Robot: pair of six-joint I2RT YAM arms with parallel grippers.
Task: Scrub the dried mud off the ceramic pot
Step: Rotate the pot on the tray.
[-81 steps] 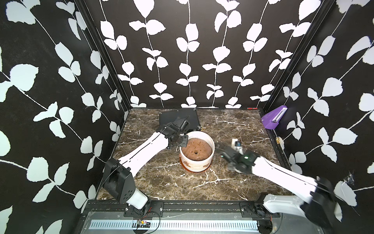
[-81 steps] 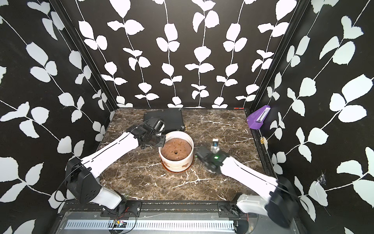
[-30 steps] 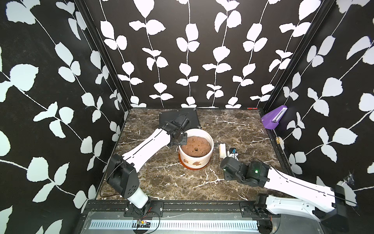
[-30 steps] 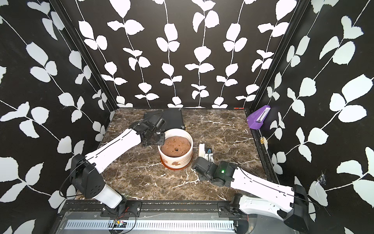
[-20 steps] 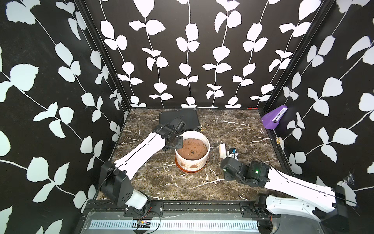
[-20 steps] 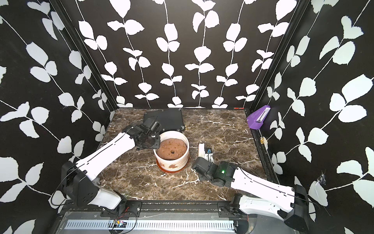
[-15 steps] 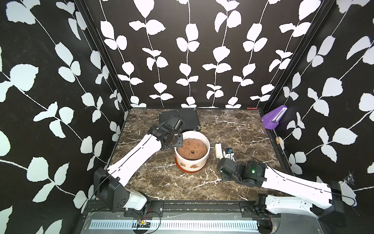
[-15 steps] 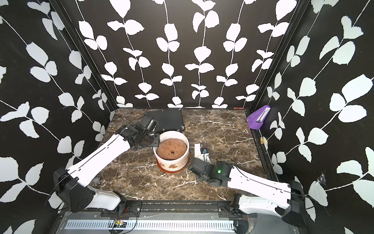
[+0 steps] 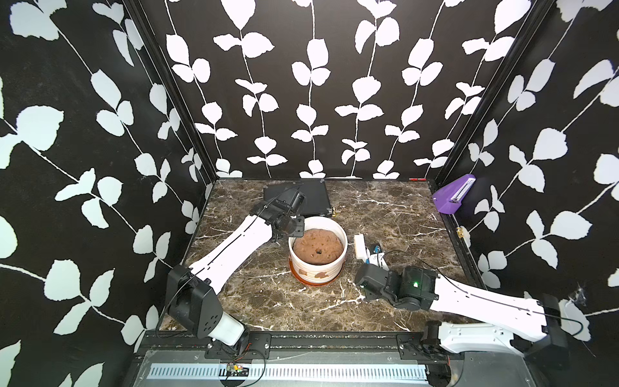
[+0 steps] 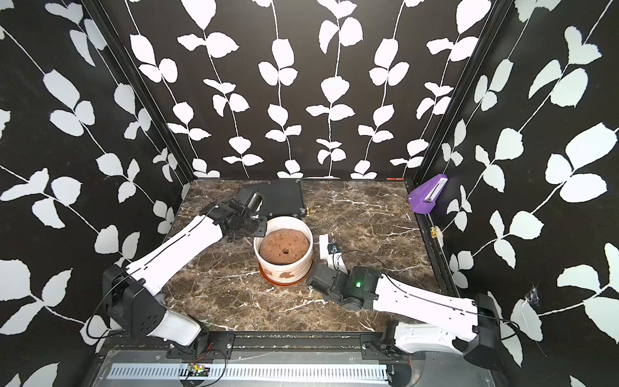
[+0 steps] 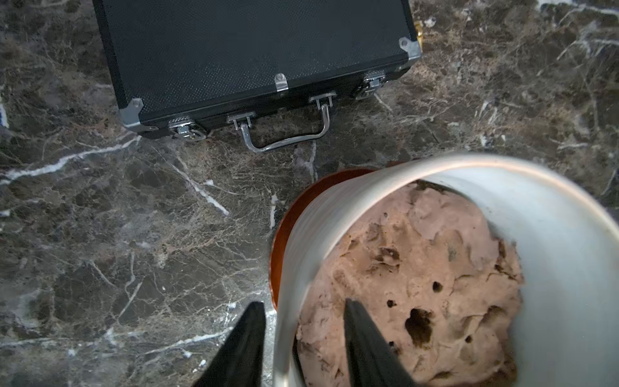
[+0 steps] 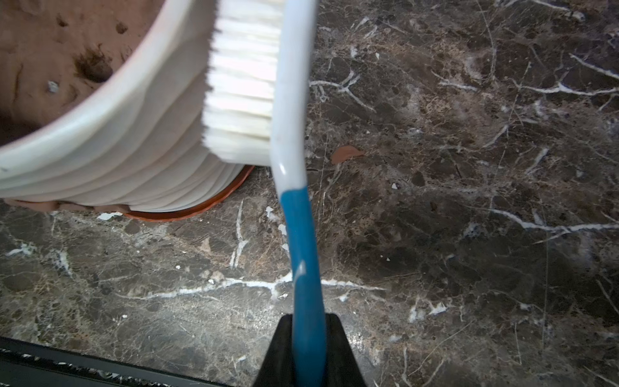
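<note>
Where the ceramic pot (image 9: 336, 268) stands: upright on its orange-brown base near the middle of the table (image 9: 385, 207), just in front of a black case (image 9: 313, 197), filled with a lumpy brown mound (image 9: 330, 249).
Left hand (image 11: 301, 303): jaws apart, astride the pot's rim, one finger outside the wall and one over the mound. Gaps show on both sides, so I see no clamp on it.
Right hand (image 12: 308, 321): closed on the blue handle of a white-bristled brush (image 12: 293, 100).
Brush position: bristles face the ribbed wall on the pot's right side, just beside it; contact cannot be told.
Done, as I judge: the wall by the brush looks white and clean, and a reddish flake (image 12: 346, 154) lies loose on the table close by.
Left to do: dried mud (image 9: 323, 275) blotches show low on the front wall in both top views, and more of it hugs the base in the right wrist view.
Progress, as I judge: about midway; the front wall has yet to meet the bristles.
</note>
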